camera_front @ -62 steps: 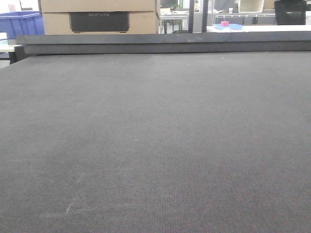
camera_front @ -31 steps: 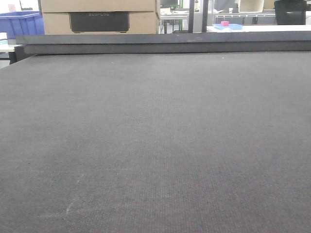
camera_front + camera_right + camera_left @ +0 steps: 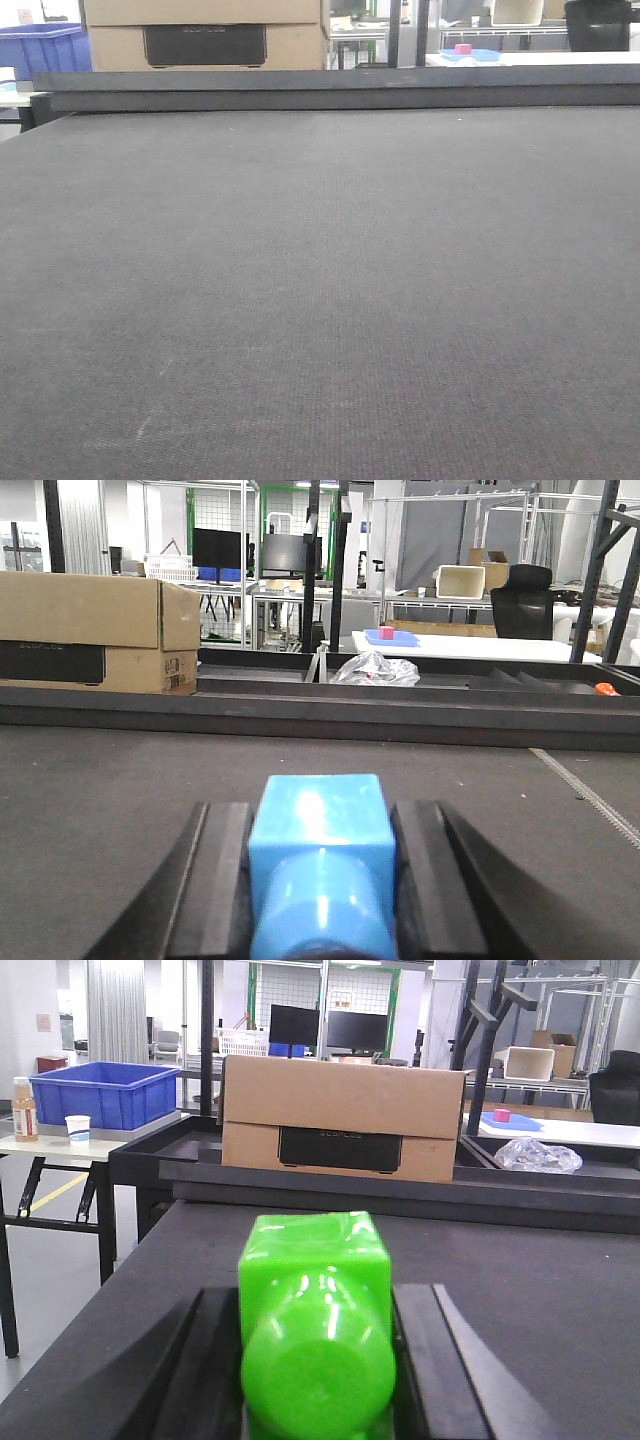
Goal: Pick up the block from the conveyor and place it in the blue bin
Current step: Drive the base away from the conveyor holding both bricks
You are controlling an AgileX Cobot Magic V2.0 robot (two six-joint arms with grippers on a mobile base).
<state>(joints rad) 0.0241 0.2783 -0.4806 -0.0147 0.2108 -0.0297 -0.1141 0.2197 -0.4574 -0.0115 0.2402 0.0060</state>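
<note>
My left gripper (image 3: 315, 1295) is shut on the bright green block (image 3: 315, 1350), which sits between its two black fingers (image 3: 212, 1360) just above the dark grey conveyor (image 3: 540, 1290). My right gripper (image 3: 320, 815) is shut on a light blue block (image 3: 318, 845) over the same belt (image 3: 100, 780). The blue bin (image 3: 105, 1093) stands on a table at the far left, beyond the belt's corner. It also shows at the top left of the front view (image 3: 40, 48). The front view shows only the bare belt (image 3: 320, 280); neither gripper appears in it.
A dark raised rail (image 3: 340, 88) runs along the belt's far edge. A cardboard box (image 3: 340, 1120) stands behind it. A bottle (image 3: 22, 1110) and a cup (image 3: 77, 1127) stand beside the bin. A crumpled plastic bag (image 3: 538, 1154) lies behind the rail at right.
</note>
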